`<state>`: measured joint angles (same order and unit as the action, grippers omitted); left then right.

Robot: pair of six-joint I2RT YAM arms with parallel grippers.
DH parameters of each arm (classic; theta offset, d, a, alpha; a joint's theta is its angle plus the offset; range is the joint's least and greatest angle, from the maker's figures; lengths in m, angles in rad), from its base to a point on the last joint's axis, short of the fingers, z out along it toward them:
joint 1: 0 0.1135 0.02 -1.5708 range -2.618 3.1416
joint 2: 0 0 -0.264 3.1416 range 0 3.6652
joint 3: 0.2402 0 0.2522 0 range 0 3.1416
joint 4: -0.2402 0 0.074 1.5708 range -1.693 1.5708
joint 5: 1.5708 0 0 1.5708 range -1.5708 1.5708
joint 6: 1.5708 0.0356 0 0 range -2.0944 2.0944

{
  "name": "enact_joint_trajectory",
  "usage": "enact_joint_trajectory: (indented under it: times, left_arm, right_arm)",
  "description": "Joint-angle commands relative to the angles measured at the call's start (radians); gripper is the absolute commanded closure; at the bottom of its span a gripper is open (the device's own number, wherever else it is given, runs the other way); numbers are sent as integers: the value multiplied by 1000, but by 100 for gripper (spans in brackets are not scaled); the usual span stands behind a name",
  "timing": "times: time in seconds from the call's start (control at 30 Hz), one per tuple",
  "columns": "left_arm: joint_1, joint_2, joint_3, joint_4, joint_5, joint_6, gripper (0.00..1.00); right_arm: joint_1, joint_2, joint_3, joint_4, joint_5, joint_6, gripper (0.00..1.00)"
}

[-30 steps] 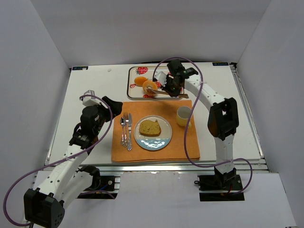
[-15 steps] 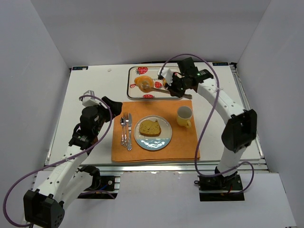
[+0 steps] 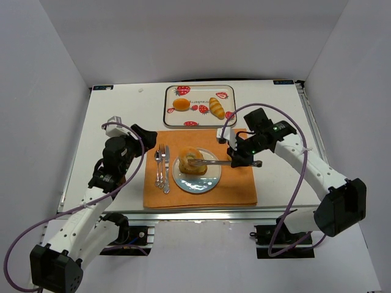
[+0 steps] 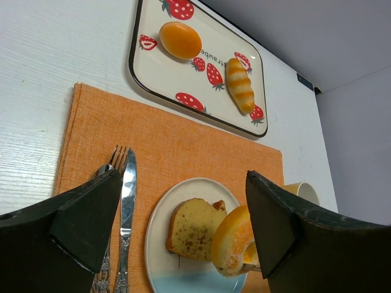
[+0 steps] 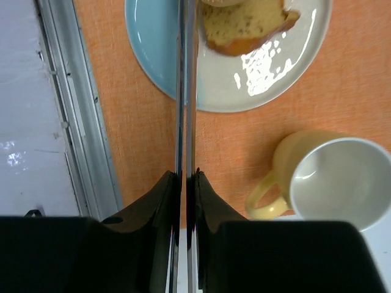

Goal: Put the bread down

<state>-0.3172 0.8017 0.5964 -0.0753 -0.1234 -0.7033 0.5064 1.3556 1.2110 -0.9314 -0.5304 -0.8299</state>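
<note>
Over the orange mat (image 3: 238,183), the right claw (image 3: 240,160) is clamped on tongs (image 3: 214,162). The tongs reach left over the plate (image 3: 201,182), tips gripping a ring-shaped bread (image 3: 190,157) at the cake slice (image 4: 194,227); contact there is unclear. The left claw (image 3: 143,139) hangs jaws wide apart, gripping nothing, above the desk (image 3: 122,110) left of the cutlery (image 3: 162,168).

Plain white walls (image 3: 183,36), white table (image 3: 122,116), soft even light
</note>
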Motion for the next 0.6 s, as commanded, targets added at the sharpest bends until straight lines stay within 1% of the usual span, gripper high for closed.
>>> enact_joint_trajectory:
  times: [0.0, 0.13, 0.27, 0.3, 0.57]
  left_arm:
    - [1, 11, 26, 0, 8, 19, 8]
    - [1, 16, 28, 5, 10, 19, 8]
    - [1, 7, 26, 3, 8, 15, 8]
    - [1, 1, 22, 2, 7, 13, 8]
    - [1, -15, 11, 8, -2, 2, 8]
  right_arm:
    - [6, -1, -24, 28, -10, 15, 100]
    - [6, 30, -21, 66, 33, 44, 99]
    - [7, 63, -1, 77, 49, 61, 90]
    - [7, 66, 2, 74, 53, 61, 84]
    - [7, 74, 7, 60, 61, 49, 71]
